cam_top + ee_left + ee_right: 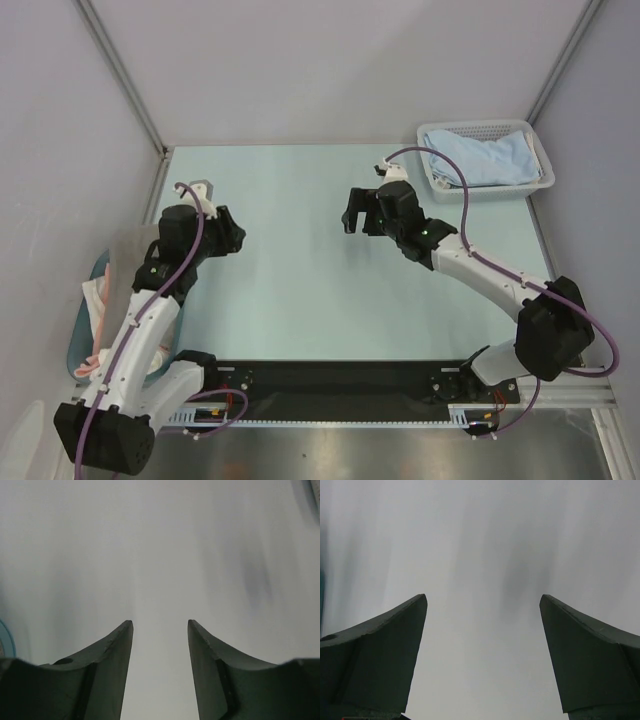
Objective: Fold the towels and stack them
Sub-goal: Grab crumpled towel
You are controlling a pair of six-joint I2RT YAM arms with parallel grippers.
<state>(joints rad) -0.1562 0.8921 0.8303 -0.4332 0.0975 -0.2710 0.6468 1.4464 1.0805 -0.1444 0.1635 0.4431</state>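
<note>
Top external view, far left: a salmon-pink towel [97, 305] lies bunched in the teal tub [74, 345] at the table's left edge, partly hidden behind the left arm. The left gripper [160, 624] hovers over the bare table [300, 290], its fingers a moderate gap apart with nothing between them. Further right, the right gripper [483, 597] hangs above the middle of the table with its fingers spread wide and likewise empty. At the far right corner a light blue towel [485, 158] sits crumpled in the white mesh basket [545, 178].

No towel is on the work surface, so the step in hand looks like fetching one. The left arm is nearer the tub, so the towel there seems the natural pick. To do it well, approach from above, pinch a raised fold near a corner instead of the bulk, and lift high enough to clear the tub rim. Watch the purple cable, which runs along the left arm. Lay the towel flat mid-table, where both arms can reach it.
</note>
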